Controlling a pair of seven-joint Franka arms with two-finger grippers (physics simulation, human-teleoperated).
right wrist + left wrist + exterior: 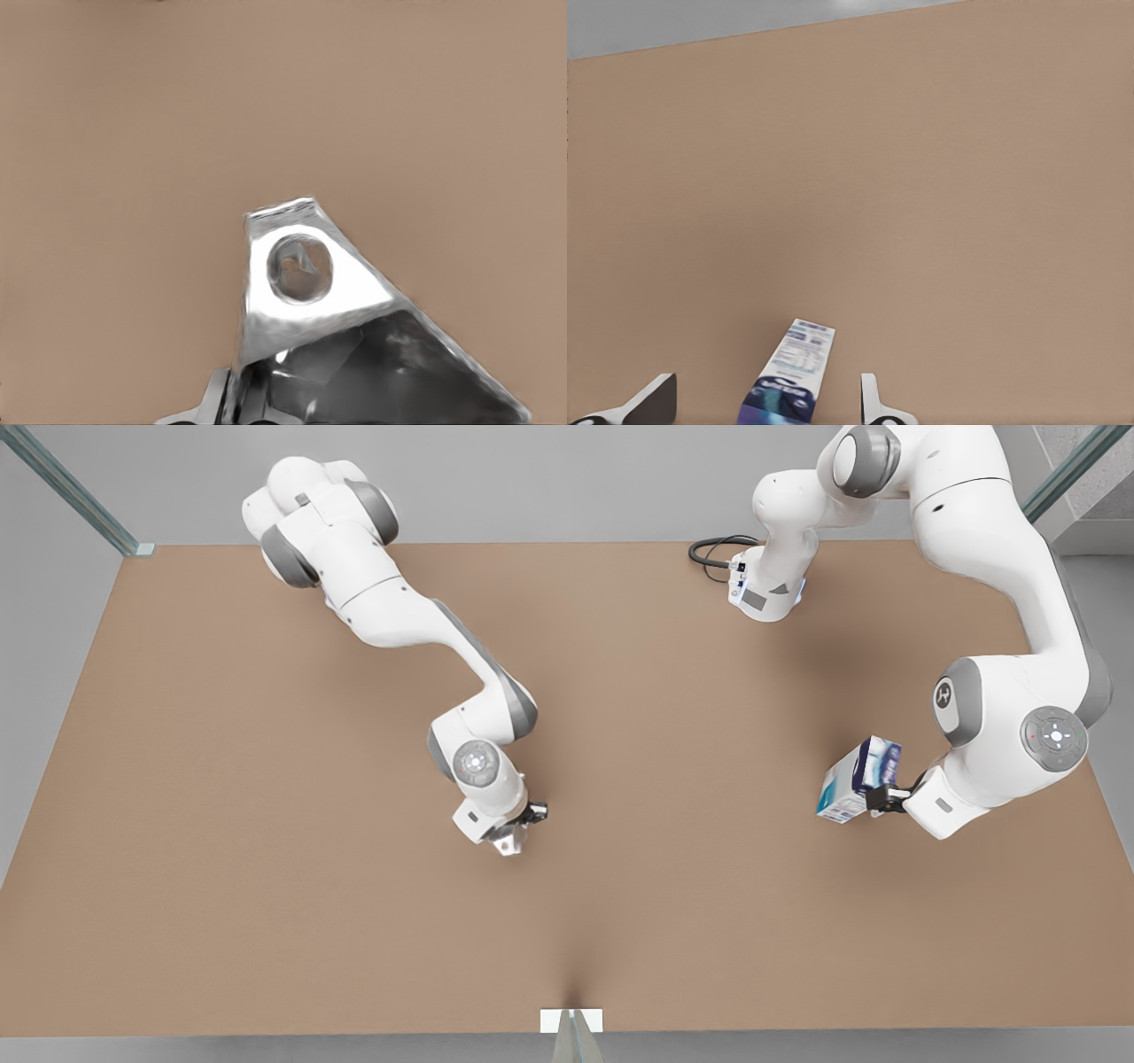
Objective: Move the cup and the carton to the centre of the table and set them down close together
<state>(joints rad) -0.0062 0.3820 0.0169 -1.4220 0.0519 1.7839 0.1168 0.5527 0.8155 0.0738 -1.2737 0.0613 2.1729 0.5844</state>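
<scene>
My left gripper [879, 797] is at the front view's right, open around the carton [858, 779]. The white and blue carton stands on the table [266, 824]. In the left wrist view the carton [790, 376] sits between the fingers [654, 400]. My right gripper [524, 824] is near the table's middle, a little toward the front view's left, shut on the cup [509, 841]. The silvery faceted cup [328, 319] shows close up in the right wrist view, over bare brown tabletop.
A black cable [716, 553] loops beside the arm base at the table's far edge. A white tab [571, 1020] marks the middle of the near edge. Metal frame bars [71, 491] stand at the far corners.
</scene>
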